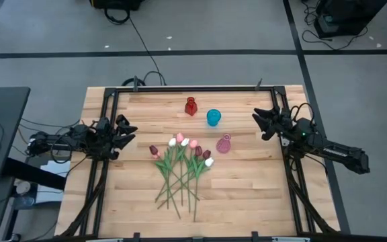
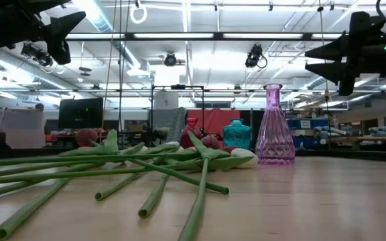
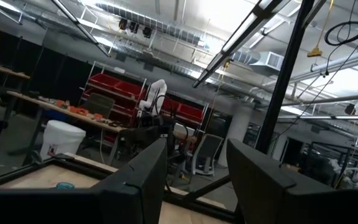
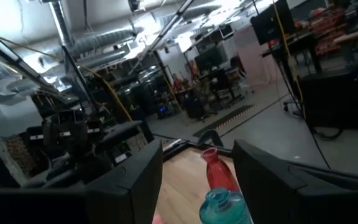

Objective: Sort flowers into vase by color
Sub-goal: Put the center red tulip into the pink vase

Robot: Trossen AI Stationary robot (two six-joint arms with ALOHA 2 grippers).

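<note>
Several artificial tulips [image 1: 182, 165] lie in a loose pile on the wooden table's middle, with white, pink and dark maroon heads toward the far side and green stems [image 2: 112, 175] fanned toward the near edge. A red vase [image 1: 191, 106], a teal vase [image 1: 213, 117] and a pink glass vase [image 1: 224, 144] stand upright behind them; the pink vase [image 2: 274, 127] shows tallest in the low view. My left gripper [image 1: 130, 131] is open and empty, raised at the table's left. My right gripper [image 1: 259, 123] is open and empty, raised at the right, facing the red vase [image 4: 216, 171] and the teal vase [image 4: 225, 208].
A black frame rail [image 1: 193, 88] runs along the table's far edge and down both sides. Bare wood [image 1: 247, 195] lies to the right of the stems and toward the near edge. Cables [image 1: 136, 40] lie on the floor beyond the table.
</note>
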